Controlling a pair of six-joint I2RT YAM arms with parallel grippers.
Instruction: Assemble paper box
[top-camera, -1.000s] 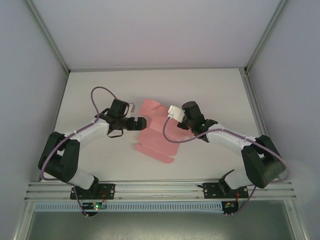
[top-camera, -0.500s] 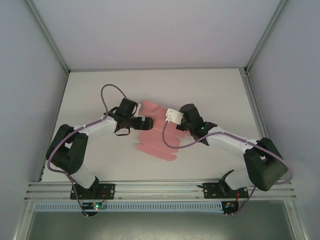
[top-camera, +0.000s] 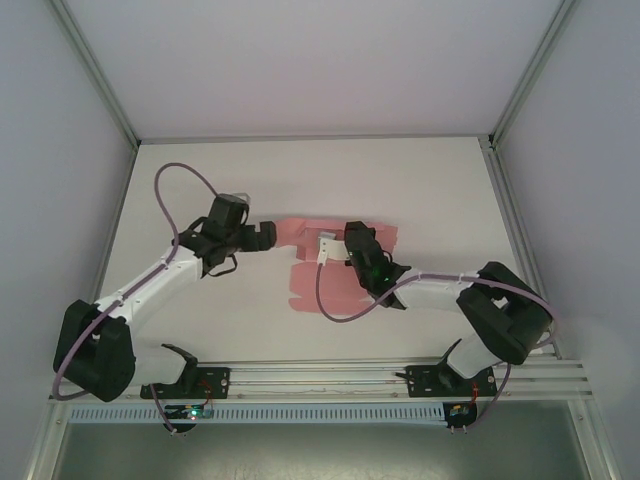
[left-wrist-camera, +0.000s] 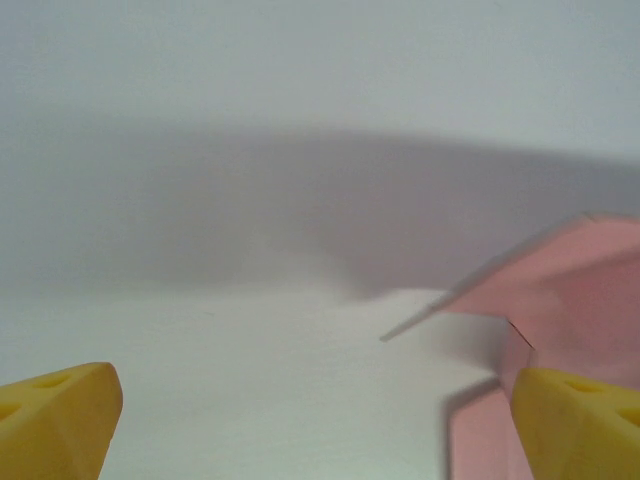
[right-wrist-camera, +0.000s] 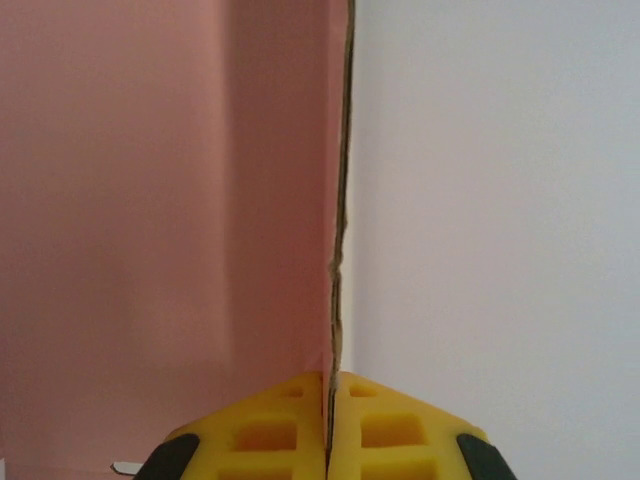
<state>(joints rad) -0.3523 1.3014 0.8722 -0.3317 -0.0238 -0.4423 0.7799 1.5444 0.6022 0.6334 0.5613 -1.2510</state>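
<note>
The white surface (top-camera: 430, 190) is spread under and around the paper box (top-camera: 303, 283), which is laid near its middle as a pale pink die-cut sheet. One strip of the sheet is seen on the box's far side and a broader panel on its near side.

The left arm (top-camera: 150, 285) is stretched towards the box's left edge. The right arm (top-camera: 440, 290) is reached in over the box from its right. A purple cable (top-camera: 318, 290) from the right arm is looped across the box's near panel.

In the left wrist view a flap of the box (left-wrist-camera: 560, 290) is seen raised and tilted off the surface.

The left gripper (top-camera: 266, 236) is held just beside the box's far-left corner with its jaws spread wide. One of its yellow pads (left-wrist-camera: 575, 425) is seen in front of the box's edge, though contact cannot be told.

The right gripper (right-wrist-camera: 330, 395) is set on the box. Its jaws are pressed together, and a thin edge of the cardboard is pinched upright between the yellow pads (right-wrist-camera: 270, 430).
</note>
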